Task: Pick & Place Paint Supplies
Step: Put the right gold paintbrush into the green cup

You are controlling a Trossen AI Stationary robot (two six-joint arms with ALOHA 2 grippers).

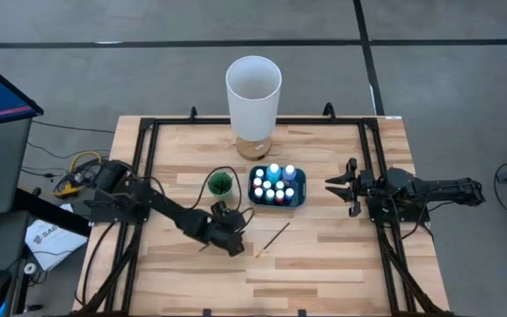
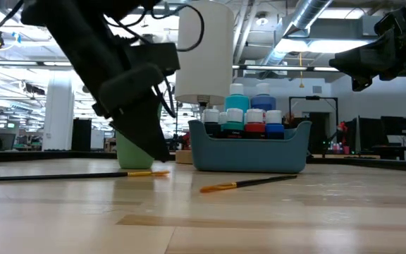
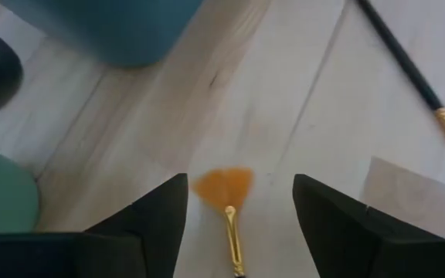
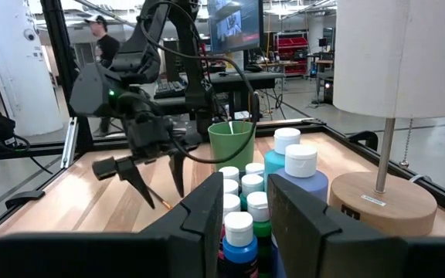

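The left gripper (image 1: 233,244) is low over the pale wooden tabletop (image 1: 324,264), its 2 dark fingers (image 3: 149,220) spread apart with nothing between them but a thin brush with an orange fan-shaped tip (image 3: 228,202) lying flat on the boards. A second dark-handled brush with a gold ferrule (image 1: 274,237) lies just beside it, toward the table's middle and clear of the fingers. Behind the left gripper stands a small green cup (image 1: 221,183), and beside that a blue plastic tray (image 1: 300,187) packed with small paint bottles with pale caps (image 1: 275,184). A tall white cylindrical lamp on a round wooden base (image 1: 253,92) rises behind the tray. The right gripper (image 1: 340,187) hangs above the table just beside the tray's right wall, fingers slightly apart, holding nothing. The front strip of the tabletop lies bare to the black frame rails (image 1: 372,167).
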